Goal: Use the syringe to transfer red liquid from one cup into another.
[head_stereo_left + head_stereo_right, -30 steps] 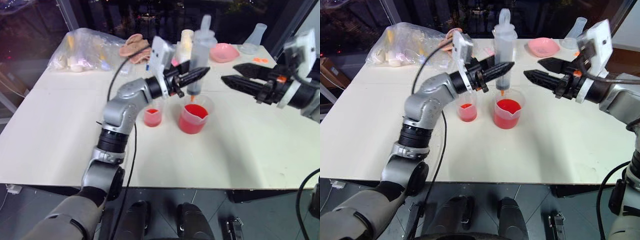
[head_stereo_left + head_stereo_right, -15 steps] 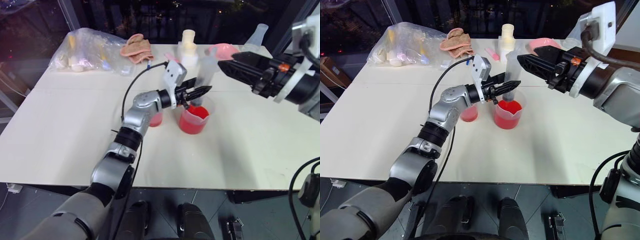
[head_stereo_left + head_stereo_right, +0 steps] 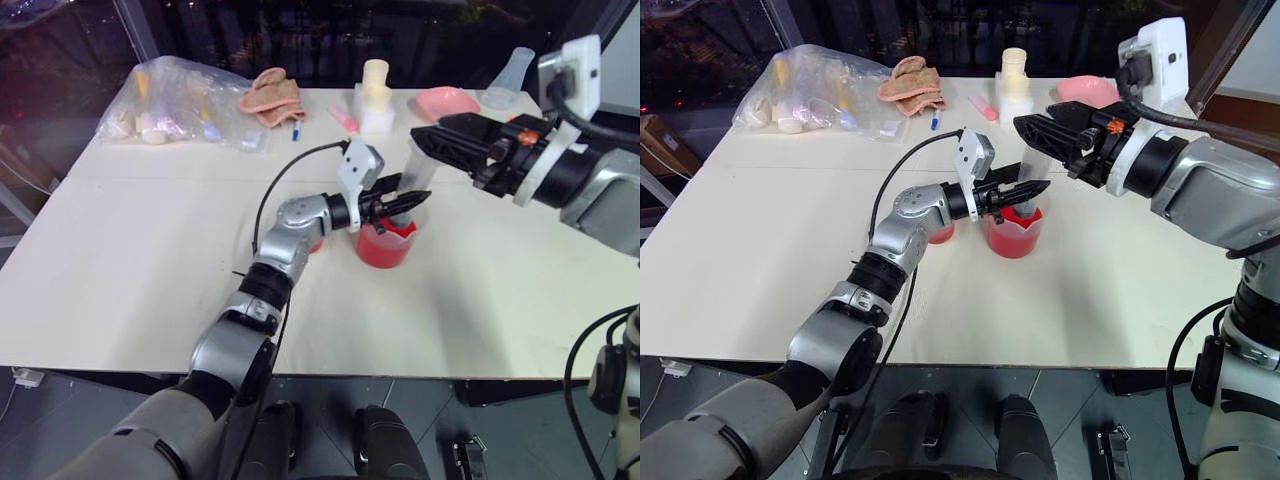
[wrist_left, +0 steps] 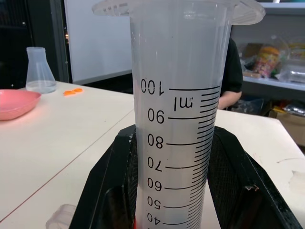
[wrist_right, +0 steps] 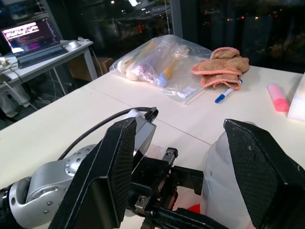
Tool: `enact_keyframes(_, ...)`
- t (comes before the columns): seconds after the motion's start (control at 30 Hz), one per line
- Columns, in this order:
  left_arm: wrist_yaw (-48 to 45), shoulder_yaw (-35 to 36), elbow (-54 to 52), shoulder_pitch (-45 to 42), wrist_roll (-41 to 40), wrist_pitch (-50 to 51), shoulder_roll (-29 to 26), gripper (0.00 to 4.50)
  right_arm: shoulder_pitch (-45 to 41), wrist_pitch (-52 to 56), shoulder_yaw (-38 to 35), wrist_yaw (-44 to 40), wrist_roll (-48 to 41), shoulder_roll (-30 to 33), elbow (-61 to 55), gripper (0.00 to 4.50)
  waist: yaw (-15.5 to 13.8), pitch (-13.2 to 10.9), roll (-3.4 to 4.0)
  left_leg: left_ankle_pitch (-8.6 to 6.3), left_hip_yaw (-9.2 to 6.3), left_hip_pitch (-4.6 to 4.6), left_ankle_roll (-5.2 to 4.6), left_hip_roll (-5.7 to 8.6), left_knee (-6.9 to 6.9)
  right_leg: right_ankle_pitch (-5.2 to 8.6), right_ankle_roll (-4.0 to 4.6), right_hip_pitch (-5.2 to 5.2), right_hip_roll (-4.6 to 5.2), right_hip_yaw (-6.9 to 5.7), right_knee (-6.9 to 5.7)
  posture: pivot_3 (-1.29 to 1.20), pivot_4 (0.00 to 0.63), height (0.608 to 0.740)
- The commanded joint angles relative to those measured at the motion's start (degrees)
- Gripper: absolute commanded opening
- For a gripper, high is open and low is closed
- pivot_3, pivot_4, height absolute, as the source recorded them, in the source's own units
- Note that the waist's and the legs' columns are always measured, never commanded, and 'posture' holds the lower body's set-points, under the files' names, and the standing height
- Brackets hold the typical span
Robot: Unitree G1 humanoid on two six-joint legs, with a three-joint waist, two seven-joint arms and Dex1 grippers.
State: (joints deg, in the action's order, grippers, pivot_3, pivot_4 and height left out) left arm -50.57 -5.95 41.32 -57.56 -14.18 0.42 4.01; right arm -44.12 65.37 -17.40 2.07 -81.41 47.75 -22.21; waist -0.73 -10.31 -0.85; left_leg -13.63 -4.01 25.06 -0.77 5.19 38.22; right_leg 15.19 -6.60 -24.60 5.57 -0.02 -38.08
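The syringe (image 4: 176, 119) stands upright with my left gripper (image 3: 398, 205) shut on its graduated barrel, one black finger (image 4: 109, 191) on each side. Its lower end is down inside the spouted beaker (image 3: 385, 248), which holds the red liquid (image 3: 1012, 240). The smaller cup (image 3: 939, 236), with a little red in it, sits just left of the beaker, mostly hidden behind my left forearm. My right gripper (image 3: 425, 140) is open and level, just above and right of the syringe's top (image 5: 221, 162), which lies between its spread fingers (image 5: 107, 181). I cannot tell whether they touch.
At the back of the table are a plastic bag of items (image 3: 175, 100), a crumpled cloth (image 3: 272, 92), a blue-tipped pen (image 3: 297, 130), a pink marker (image 3: 344, 119), a white container (image 3: 375, 90), a pink dish (image 3: 447, 101) and a clear flask (image 3: 510, 72).
My left gripper has sunk with the syringe, lowering its tip from above the beaker down into it. My right gripper has swung left, closer to the syringe's top, and stayed open.
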Motion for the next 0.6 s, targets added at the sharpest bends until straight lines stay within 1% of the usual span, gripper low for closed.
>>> enact_keyframes(0.03,-0.08,-0.27,-2.61,-0.27,0.38,-1.14,0.83,1.46,0.62,-1.65,-1.26,0.22,-0.76,0.43,-0.35,2.99,0.00,0.00,0.00,0.00,0.00,0.00,-0.01,0.00,0.00,0.00,0.00,0.00,0.00,0.00,0.00,0.00,0.150,0.740)
enact_keyframes(0.2,-0.29,-0.12,-2.82,-0.08,0.60,-1.03,0.79,1.46,0.67,-2.16,-1.49,0.64,-1.76,1.64,-0.46,2.99,0.00,0.00,0.00,0.00,0.00,0.00,-0.01,0.00,0.00,0.00,0.00,0.01,0.00,0.00,0.00,0.00,0.150,0.740)
enact_keyframes(0.47,-0.20,-0.27,-3.57,0.70,1.06,-0.78,1.23,1.46,3.10,-2.59,-4.29,0.93,-5.20,6.05,-1.10,2.99,-0.04,0.00,0.00,-0.02,0.00,0.00,-0.03,0.00,0.00,0.00,0.00,0.03,0.00,-0.01,0.05,0.00,0.150,0.740)
enact_keyframes(0.6,-0.18,-0.09,-3.62,0.45,0.92,-0.45,1.30,1.46,4.56,-3.16,-3.51,0.99,-5.25,6.42,-1.78,2.99,0.04,0.00,0.00,-0.02,0.00,0.00,-0.04,-0.01,0.00,0.00,0.00,0.03,0.00,0.00,0.04,0.00,0.150,0.740)
